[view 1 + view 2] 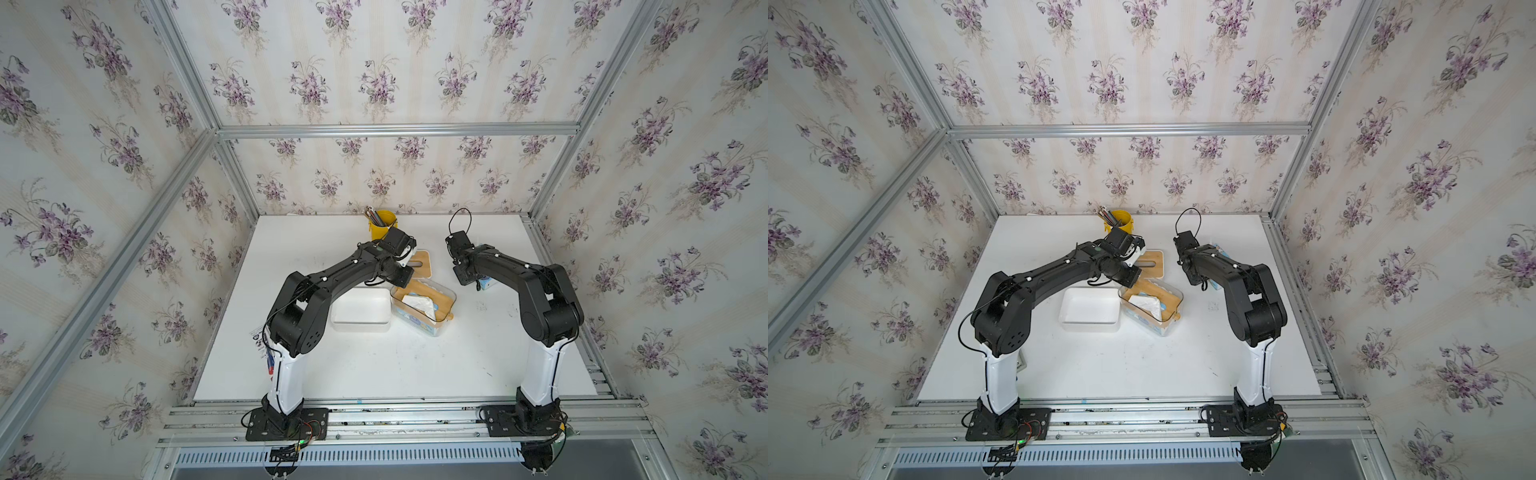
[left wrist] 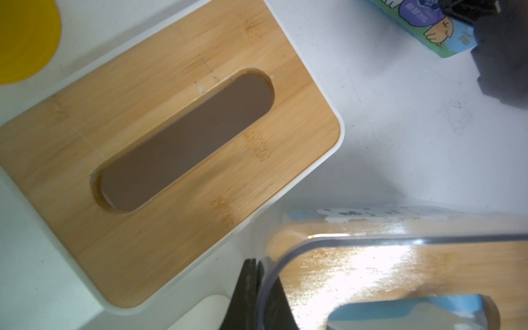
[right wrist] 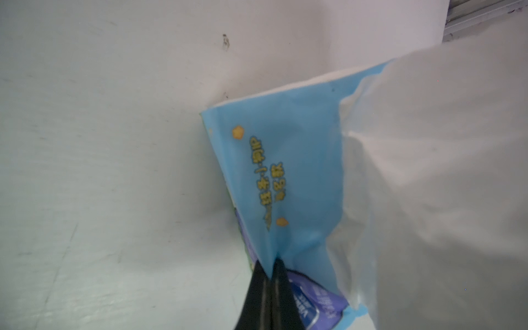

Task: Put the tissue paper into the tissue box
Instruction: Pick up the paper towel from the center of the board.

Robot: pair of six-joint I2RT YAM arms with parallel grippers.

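Right tool [image 3: 268, 265] pinches the tissue pack [image 3: 291, 171]; left tool [image 2: 256, 265] seemingly clamps the clear box [image 2: 371, 236] rim.

**Camera placement.** Both top views look steeply down from high above and in front of the bamboo-lidded box [image 1: 424, 269], facing the back wall. They share the whole table [image 1: 374, 365] and both arms. The left wrist view hangs close over that box, looking almost straight down, with the clear box [image 2: 371, 237] nearer still. The right wrist view sits closest of all, against the tissue pack [image 3: 285, 171] on the right arm's side of the box. The left wrist view shares that pack at its frame's edge.
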